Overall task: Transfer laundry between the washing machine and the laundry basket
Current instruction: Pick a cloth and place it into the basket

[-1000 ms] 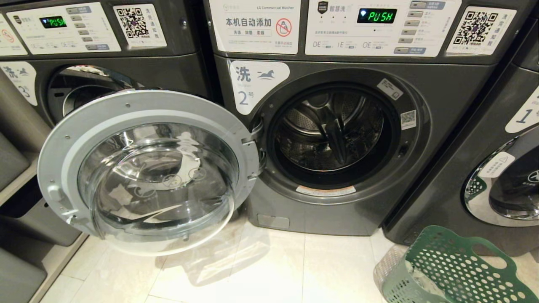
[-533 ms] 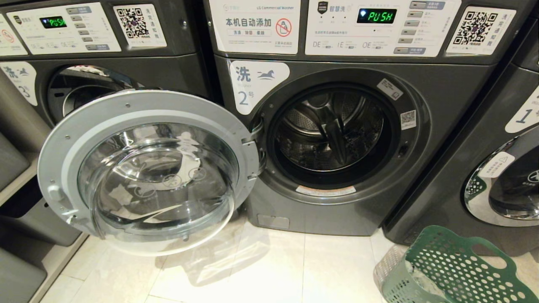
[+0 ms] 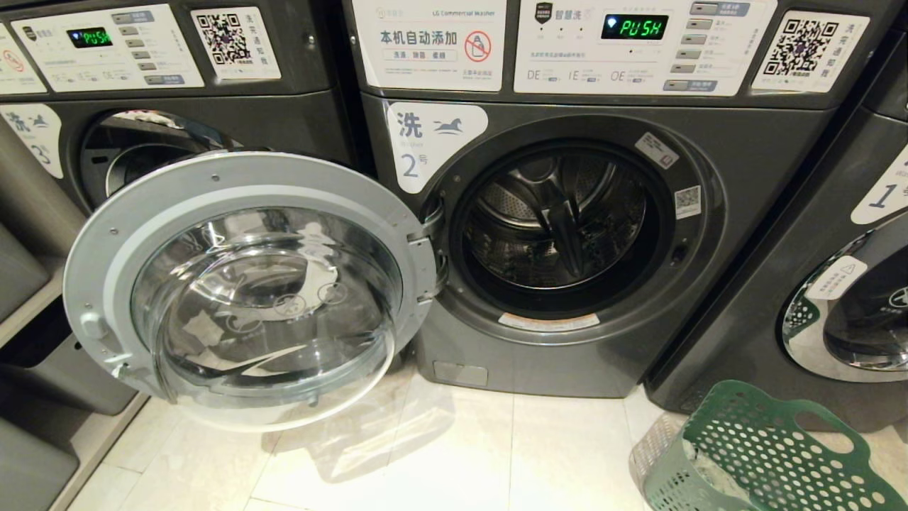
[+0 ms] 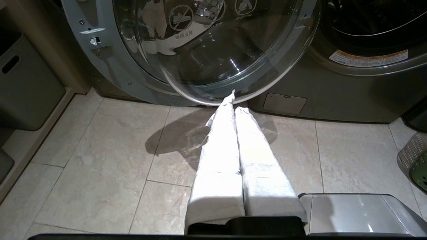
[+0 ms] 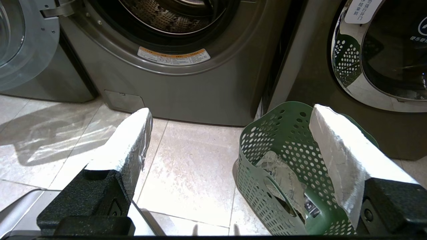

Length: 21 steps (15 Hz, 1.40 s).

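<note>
Location type: self-service laundromat. Indicators: a row of identical dark grey front-loading washing machines (image 3: pixel 567 234) with white numbered labels (image 3: pixel 433 142), QR-code payment stickers (image 3: pixel 805 46), and a green "PUSH" display (image 3: pixel 635 27) on a panel marked "Commercial Washer"; pale tiled floor (image 3: pixel 454 454).

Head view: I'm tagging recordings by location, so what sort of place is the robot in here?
Most likely a self-service laundromat. Dark grey front-loaders stand side by side with number labels; the washing machine marked 2 is open. QR code stickers sit on the control panels, and a laundry basket stands on the tiled floor.
</note>
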Tool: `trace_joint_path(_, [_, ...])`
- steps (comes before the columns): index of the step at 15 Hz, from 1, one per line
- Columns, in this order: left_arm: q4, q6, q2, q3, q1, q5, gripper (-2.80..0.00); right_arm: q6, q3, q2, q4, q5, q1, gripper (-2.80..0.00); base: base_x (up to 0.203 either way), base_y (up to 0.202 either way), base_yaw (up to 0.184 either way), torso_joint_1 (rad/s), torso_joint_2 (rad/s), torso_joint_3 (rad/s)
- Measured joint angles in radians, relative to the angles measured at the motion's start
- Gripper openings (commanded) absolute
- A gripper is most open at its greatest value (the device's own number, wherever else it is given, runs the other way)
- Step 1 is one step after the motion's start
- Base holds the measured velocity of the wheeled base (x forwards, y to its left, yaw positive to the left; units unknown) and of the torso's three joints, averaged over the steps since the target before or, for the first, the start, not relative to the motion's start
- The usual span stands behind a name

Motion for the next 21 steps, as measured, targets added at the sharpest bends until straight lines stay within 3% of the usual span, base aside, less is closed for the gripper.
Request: trace_joint_path(21, [0.000, 0.000, 0.000, 0.000, 0.000, 0.000, -2.80, 0.016, 0.000, 0.000, -0.001, -0.006, 0.000, 0.00, 0.000, 0.000, 0.000, 0.000, 0.00, 0.000])
